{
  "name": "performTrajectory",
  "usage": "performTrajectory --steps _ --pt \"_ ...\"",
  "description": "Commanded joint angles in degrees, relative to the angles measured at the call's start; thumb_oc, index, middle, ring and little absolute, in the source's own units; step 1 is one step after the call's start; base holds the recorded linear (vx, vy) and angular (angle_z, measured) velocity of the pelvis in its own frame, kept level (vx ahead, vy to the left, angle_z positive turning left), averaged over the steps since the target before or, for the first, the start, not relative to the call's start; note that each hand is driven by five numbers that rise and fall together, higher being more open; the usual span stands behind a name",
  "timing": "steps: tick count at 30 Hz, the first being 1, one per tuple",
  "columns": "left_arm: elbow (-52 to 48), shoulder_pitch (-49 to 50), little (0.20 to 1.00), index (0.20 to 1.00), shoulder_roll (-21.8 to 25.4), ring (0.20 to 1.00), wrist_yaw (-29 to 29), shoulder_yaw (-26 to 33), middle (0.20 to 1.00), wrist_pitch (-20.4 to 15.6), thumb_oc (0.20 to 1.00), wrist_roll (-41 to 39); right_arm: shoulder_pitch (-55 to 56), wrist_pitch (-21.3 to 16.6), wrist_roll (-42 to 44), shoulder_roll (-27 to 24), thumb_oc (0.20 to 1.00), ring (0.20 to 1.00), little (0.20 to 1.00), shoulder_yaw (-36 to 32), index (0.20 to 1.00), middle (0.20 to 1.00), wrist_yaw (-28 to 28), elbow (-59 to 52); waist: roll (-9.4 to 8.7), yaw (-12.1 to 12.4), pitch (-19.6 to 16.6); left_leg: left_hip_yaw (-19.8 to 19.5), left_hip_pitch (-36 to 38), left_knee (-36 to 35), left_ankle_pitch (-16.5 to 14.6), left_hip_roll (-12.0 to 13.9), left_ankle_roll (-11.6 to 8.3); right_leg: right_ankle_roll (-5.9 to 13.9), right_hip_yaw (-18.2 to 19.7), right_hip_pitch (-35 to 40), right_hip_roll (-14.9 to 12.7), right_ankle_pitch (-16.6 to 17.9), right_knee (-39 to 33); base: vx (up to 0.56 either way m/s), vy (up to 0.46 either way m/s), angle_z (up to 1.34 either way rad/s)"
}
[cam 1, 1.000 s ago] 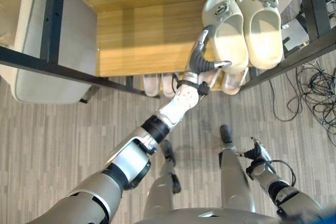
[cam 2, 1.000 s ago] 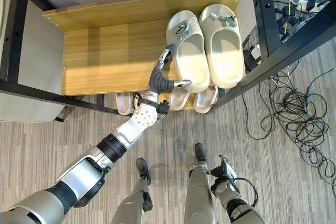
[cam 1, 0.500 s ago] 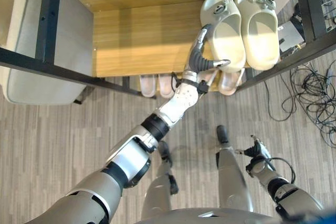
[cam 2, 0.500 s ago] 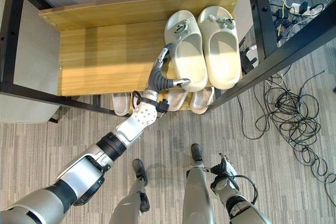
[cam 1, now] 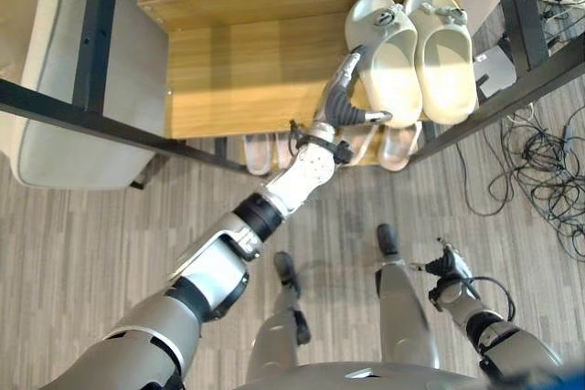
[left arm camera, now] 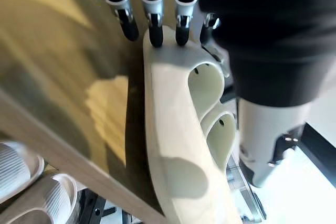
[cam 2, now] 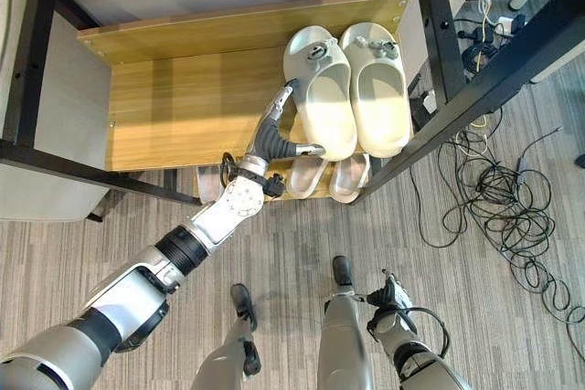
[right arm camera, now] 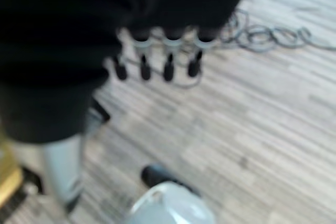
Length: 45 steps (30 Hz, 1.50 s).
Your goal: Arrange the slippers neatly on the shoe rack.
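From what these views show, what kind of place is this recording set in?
Probably an indoor lab or test room: a wooden shoe rack with cream slippers stands on wood-look flooring, with loose cables beside it.

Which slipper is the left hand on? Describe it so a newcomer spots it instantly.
Start at the wooden shoe rack and look along its top shelf to the robot's right end, where two cream slippers sit side by side. It is the left slipper of that pair, with the left hand against its outer side. The right slipper beside it is untouched.

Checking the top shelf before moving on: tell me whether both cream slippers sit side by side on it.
Yes, both cream slippers lie side by side on the top shelf.
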Motion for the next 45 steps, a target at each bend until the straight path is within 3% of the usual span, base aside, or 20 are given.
performTrajectory --steps 1,9,16,26,34,38,45 --pt "-0.98 -13.10 1.000 1.000 -5.07 1.000 -0.44 1.49 1.000 -3.14 1.000 5.20 0.60 -0.10 1.04 -2.12 1.000 1.000 1.000 1.13 1.000 1.000 0.32 0.88 1.80 0.46 1.43 -0.96 1.43 0.31 -2.91 1.54 -4.67 1.26 -3.97 5.18 0.67 8.39 -14.01 0.00 0.000 0.00" --pt "-2.17 -14.50 1.000 1.000 -4.49 1.000 -0.96 1.66 1.000 -2.57 1.000 7.12 0.81 -0.14 1.01 -2.09 1.000 1.000 1.000 1.33 1.000 1.000 0.76 0.36 1.74 0.88 1.64 -1.50 1.26 0.31 -2.88 1.15 -4.47 1.57 -4.25 5.53 0.20 8.60 -14.04 0.00 0.000 0.00" --pt "4.43 -11.60 1.000 1.000 -4.72 1.000 -1.14 2.61 1.000 -0.98 1.000 6.58 0.40 -0.11 1.58 -1.94 1.000 1.000 1.000 1.05 1.000 1.000 0.61 0.01 1.20 0.94 2.52 -1.65 0.41 0.31 -2.43 0.75 -4.25 1.51 -4.09 4.58 -0.06 9.26 -14.11 -0.02 0.003 0.00" --pt "7.67 -9.07 1.000 1.000 -0.99 1.000 -0.53 3.39 1.000 0.49 1.000 9.73 0.36 -0.15 2.00 -1.72 1.000 1.000 1.000 0.23 1.000 1.000 -0.14 0.16 0.96 1.39 3.03 -1.86 -0.18 0.31 -1.97 0.92 -4.27 1.23 -4.19 4.25 0.06 9.26 -13.99 0.00 -0.001 -0.01" --pt "8.12 -9.91 1.000 1.000 2.18 1.000 3.78 4.07 1.000 1.56 1.000 15.89 0.67 -0.58 1.85 -1.46 1.000 1.000 1.000 0.14 1.000 1.000 -0.12 0.35 0.81 1.60 2.49 -1.99 -0.44 0.36 -2.03 1.18 -4.42 1.15 -4.39 4.07 0.16 8.99 -13.79 0.00 0.000 0.00" --pt "10.75 -11.36 1.000 1.000 3.81 1.000 7.04 3.86 1.000 4.09 1.000 21.81 0.50 -1.33 2.01 -1.66 1.000 1.000 1.000 0.15 1.000 1.000 -0.39 0.49 0.36 1.44 2.56 -2.02 -0.81 0.46 -2.13 1.27 -4.44 1.15 -4.40 3.69 0.23 8.86 -13.55 0.00 0.000 0.00" --pt "11.34 -10.57 1.000 1.000 3.39 1.000 8.99 6.55 1.000 5.33 1.000 21.34 0.69 -1.51 2.01 -1.54 1.000 1.000 1.000 0.27 1.000 1.000 -0.41 0.19 -0.05 1.49 2.83 -2.17 -1.13 0.80 -2.10 1.28 -4.37 1.15 -4.54 3.52 0.24 8.79 -13.36 0.00 0.000 0.00"
